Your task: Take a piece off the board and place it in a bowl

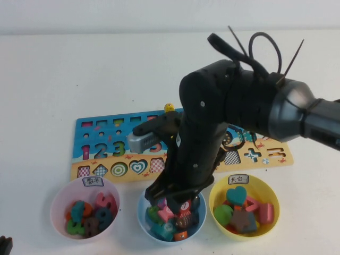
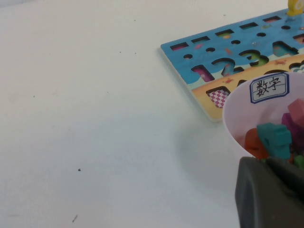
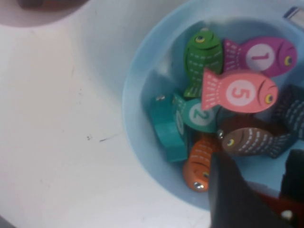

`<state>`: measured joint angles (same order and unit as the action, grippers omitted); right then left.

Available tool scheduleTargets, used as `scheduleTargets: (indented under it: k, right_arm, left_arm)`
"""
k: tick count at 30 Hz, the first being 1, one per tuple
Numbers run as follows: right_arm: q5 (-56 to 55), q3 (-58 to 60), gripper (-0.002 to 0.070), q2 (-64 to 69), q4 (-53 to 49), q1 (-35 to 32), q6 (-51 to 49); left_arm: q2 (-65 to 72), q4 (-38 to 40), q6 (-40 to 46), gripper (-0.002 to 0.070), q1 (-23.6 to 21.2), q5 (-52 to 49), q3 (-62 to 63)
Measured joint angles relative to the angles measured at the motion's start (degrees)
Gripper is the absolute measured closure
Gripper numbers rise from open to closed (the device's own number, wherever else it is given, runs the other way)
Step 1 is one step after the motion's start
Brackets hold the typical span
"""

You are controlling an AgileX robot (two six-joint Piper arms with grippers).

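The board (image 1: 106,130) lies across the table's middle and also shows in the left wrist view (image 2: 209,52). The light blue bowl (image 1: 141,211) stands in front of it, holding several fish pieces. My right gripper (image 1: 178,199) hangs just over this bowl (image 3: 133,95). In the right wrist view my right gripper (image 3: 254,161) is shut on the red piece (image 3: 273,204), whose pale dot shows between the dark fingers. The red piece (image 1: 184,206) sits over the bowl's inside. My left gripper (image 1: 4,244) hovers at the near left corner, beside the pink bowl.
A pink bowl (image 1: 58,204) with number pieces stands left of the blue one and shows in the left wrist view (image 2: 232,109). A yellow bowl (image 1: 272,197) with shape pieces stands to the right. A small yellow block (image 1: 169,107) sits at the board's far edge.
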<state>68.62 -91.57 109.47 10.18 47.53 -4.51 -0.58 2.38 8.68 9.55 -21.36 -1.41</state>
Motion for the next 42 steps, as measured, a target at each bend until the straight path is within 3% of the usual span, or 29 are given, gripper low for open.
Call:
scheduleTargets:
  k: [9,15,20,26,30,32,42]
  right_arm:
    - [0.7,0.0,0.0456,4.4,0.3,0.3,0.0]
    - [0.7,0.0,0.0267,4.5,2.6,0.6,-1.6]
    - [0.2,0.0,0.0237,4.3,2.2,0.6,-3.8]
    - [-5.8,6.1,0.038,-4.3,0.8,0.6,-4.3]
    - [-12.1,16.9,0.0582,-16.2,-0.4,0.6,-3.9]
    - [-12.8,21.1,0.0641,-21.2,-0.9,0.6,-3.6]
    - [-14.4,38.7,0.0689,-46.1,-5.0,0.6,-3.3]
  left_arm:
    - [0.0,0.0,0.0,0.0679,0.0,0.0,0.0]
    - [0.0,0.0,0.0,0.068,0.0,0.0,0.0]
    - [0.0,0.0,0.0,0.068,0.0,0.0,0.0]
    - [0.0,0.0,0.0,0.068,0.0,0.0,0.0]
    - [0.0,0.0,0.0,0.068,0.0,0.0,0.0]
    - [0.0,0.0,0.0,0.068,0.0,0.0,0.0]
    - [0.0,0.0,0.0,0.068,0.0,0.0,0.0]
